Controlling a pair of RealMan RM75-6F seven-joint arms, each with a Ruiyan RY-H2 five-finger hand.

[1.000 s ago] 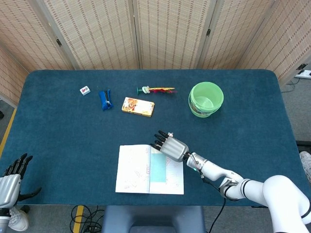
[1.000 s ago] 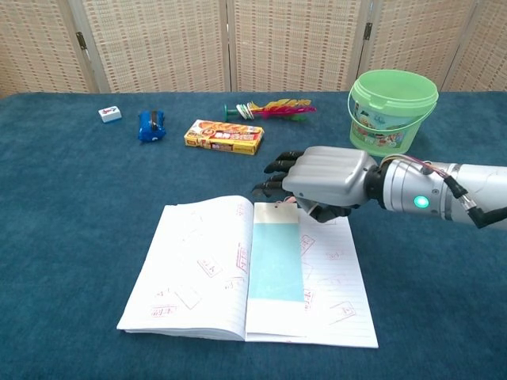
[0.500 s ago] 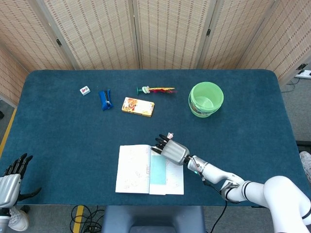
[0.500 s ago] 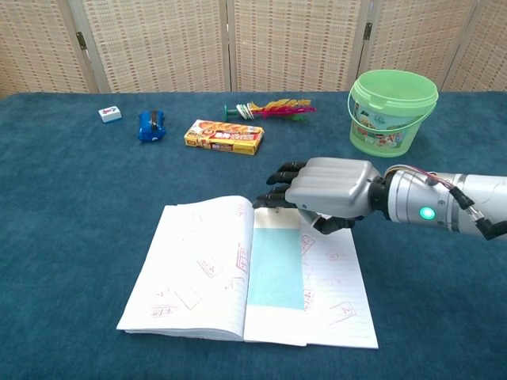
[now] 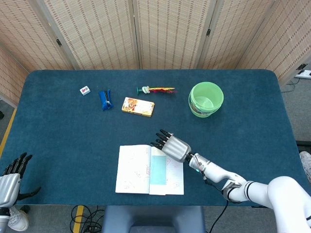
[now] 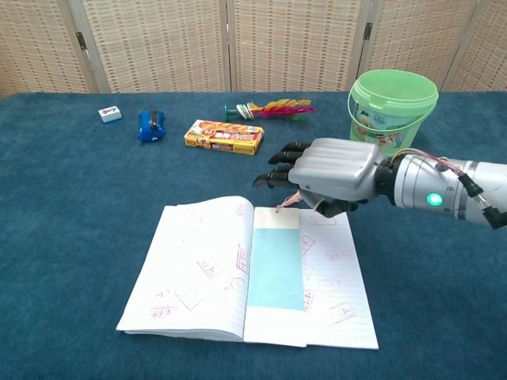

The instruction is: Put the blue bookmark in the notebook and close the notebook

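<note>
Hovering my right hand (image 6: pixel 329 176) above notebook's (image 6: pixel 198 277) top edge, fingers spread, empty | bookmark (image 6: pixel 276 268) lay on right page | cover looked light, floppy; lift by outer edge

Bright, even, diffuse light from overhead. Only a soft, faint shadow under the right hand (image 6: pixel 333 176) on the table (image 6: pixel 71 190). No harsh glare, just mild sheen on metal. Sharp throughout; slight wide-angle bowing at head view edges.
</note>
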